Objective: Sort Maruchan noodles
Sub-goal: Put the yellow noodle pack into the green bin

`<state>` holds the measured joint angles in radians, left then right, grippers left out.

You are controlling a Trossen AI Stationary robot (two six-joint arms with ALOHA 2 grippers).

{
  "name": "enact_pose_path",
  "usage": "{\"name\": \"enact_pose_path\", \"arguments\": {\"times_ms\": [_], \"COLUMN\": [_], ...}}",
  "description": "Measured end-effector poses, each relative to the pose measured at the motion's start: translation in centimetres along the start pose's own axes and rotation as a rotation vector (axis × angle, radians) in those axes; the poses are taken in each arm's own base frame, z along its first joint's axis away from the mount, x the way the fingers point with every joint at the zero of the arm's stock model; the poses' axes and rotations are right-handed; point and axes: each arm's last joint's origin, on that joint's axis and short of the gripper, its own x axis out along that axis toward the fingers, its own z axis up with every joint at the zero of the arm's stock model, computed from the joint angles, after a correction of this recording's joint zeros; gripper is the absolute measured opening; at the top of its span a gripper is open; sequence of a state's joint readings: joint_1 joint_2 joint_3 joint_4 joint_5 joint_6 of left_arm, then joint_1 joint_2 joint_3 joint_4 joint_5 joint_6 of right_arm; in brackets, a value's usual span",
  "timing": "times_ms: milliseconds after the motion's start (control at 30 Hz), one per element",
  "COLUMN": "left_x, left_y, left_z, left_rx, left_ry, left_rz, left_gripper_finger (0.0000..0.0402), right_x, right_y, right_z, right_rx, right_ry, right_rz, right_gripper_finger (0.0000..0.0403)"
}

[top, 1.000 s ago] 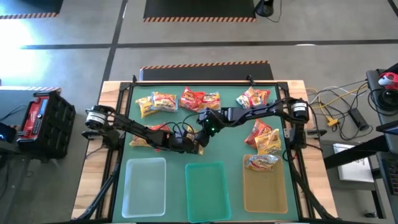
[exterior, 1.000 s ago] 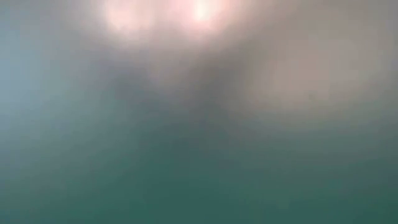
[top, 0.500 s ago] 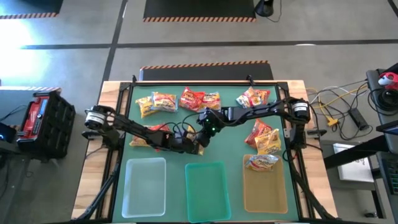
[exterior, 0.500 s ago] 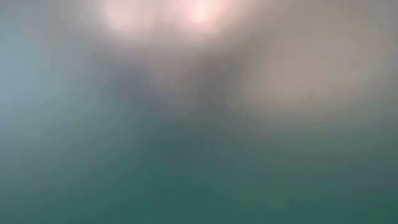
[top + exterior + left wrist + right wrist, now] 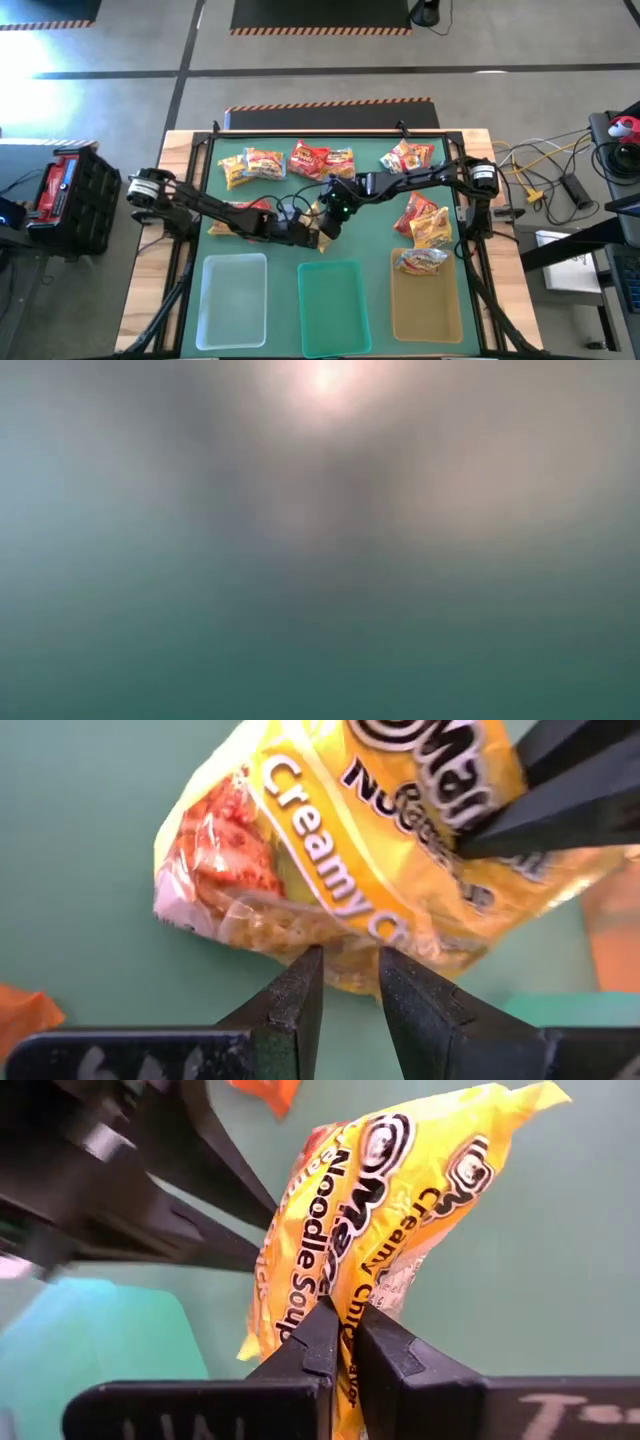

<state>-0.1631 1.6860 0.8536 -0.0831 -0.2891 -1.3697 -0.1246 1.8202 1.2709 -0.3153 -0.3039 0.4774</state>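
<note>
The yellow Creamy Chicken packet (image 5: 400,1220) is pinched by both left claw (image 5: 350,985) and right claw (image 5: 345,1335), so tearing is risked if opposite pulls are made.

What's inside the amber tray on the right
One noodle packet lies at the far end of the amber tray; the rest shows bare floor. Whether anything lies under that packet cannot be seen.

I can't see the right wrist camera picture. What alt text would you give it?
A yellow Maruchan Creamy Chicken noodle packet hangs above the green table, pinched at one edge by the right pincer. The left pincer grips its far side, and a teal tray sits nearby.
</note>
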Motion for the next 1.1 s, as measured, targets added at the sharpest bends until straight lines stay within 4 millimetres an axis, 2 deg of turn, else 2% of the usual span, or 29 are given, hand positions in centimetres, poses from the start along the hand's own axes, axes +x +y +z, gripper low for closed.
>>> {"name": "enact_pose_path", "arguments": {"times_ms": [300, 700, 900, 1100], "left_x": [-1.4, -4.1, -4.8, -3.5], "left_y": [0.5, 0.6, 0.6, -0.7], "left_z": [-1.0, -0.4, -0.2, -0.4], "left_rx": [0.037, 0.053, 0.076, 0.079], "left_ry": [0.032, -0.043, -0.045, -0.082], "left_rz": [0.075, 0.106, 0.108, -0.016], "left_gripper_finger": [0.0084, 0.0084, 0.0084, 0.0084], "right_x": [-0.3, -3.4, -2.7, -1.0], "right_y": [0.1, 0.4, 0.0, -0.4], "right_z": [-0.1, 0.9, 0.5, -0.2], "right_rx": [-0.018, -0.072, -0.063, -0.054], "right_ry": [0.017, -0.027, -0.001, 0.042], "right_rz": [0.017, 0.092, 0.081, 0.065], "right_gripper_finger": [0.0008, 0.0008, 0.0008, 0.0008]}}
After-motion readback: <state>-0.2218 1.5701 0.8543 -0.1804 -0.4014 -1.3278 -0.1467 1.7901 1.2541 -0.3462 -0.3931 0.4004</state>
